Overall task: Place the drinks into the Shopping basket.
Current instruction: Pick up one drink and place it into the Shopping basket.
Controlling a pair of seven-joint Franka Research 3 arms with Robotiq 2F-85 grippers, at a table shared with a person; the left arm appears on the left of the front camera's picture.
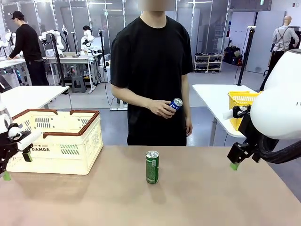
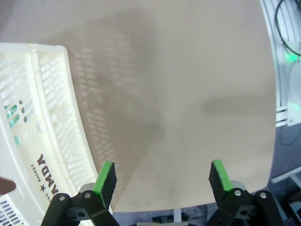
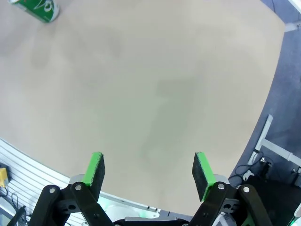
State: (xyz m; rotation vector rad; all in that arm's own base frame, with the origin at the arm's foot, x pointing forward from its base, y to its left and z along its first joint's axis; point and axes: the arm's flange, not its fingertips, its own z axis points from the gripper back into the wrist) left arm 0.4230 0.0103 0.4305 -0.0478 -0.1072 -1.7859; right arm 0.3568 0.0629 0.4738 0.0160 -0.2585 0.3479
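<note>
Green can [image 1: 152, 166] stands upright near the middle of the worktop [image 1: 211, 197], apart from everything else, its silver top closed. A second drink, a blue can [image 1: 176, 104], is off the worktop in the hand [image 1: 162, 109] of the person standing at the far edge. The basket [image 1: 75, 155] sits at the far left corner, handles folded down.

The left pincer [image 2: 162, 172] hangs beside the basket at the left edge, fingers wide apart and empty. The right pincer [image 3: 149, 165] hovers near the right edge, also apart with nothing between its pads, and the green can is well away from it.

The can looks thin-walled and smooth, so it is likely to be slippery and to dent under a hard squeeze. It is probably light, though whether it is full cannot be told. Being slim and tall, it would tip easily if nudged. The best hold appears to be across the middle of its body, pads square on opposite sides.
</note>
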